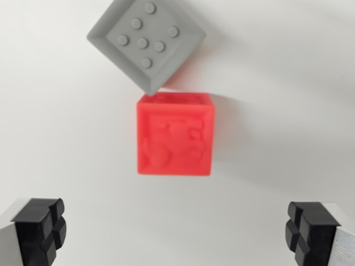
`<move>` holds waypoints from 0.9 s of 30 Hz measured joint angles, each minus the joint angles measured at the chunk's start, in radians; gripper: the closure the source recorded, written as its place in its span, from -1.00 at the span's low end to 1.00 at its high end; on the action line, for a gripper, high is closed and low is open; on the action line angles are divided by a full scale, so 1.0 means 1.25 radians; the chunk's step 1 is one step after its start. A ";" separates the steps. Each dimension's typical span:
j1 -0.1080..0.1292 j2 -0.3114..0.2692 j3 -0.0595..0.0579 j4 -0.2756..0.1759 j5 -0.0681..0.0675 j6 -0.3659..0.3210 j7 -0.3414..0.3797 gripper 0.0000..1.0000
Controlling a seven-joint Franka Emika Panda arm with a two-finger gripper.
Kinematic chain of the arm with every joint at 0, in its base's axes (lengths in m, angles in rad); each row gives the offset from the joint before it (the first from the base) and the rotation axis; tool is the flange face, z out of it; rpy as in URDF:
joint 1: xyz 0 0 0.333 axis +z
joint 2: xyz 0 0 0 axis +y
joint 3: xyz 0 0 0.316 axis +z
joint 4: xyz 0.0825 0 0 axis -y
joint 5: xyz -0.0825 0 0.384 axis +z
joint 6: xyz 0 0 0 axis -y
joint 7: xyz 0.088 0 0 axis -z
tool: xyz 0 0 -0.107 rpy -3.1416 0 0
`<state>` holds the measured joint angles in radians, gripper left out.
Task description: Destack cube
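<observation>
Between and beyond the open, empty gripper (175, 230) fingers sits a red cube (175, 134); a grey cube (145, 41), rotated, touches its far edge on a white table (288, 83).

Red cube (174, 134) matt, rubbery; grey cube (145, 41) matt.

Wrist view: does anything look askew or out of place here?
The grey cube sits turned cornerwise, one corner overlapping the top edge of the square-on red cube. Whether it rests on it or beside it, I cannot tell. The gripper is open, holding nothing. Nothing looks damaged.
</observation>
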<state>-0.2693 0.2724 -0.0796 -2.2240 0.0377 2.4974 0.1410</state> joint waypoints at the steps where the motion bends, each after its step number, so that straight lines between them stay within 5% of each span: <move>1: 0.000 -0.008 0.000 0.000 -0.001 -0.008 0.001 -1.00; 27: 0.000 -0.151 -0.001 0.055 -0.020 -0.204 0.014 -1.00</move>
<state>-0.2693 0.0842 -0.0807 -2.1553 0.0128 2.2419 0.1587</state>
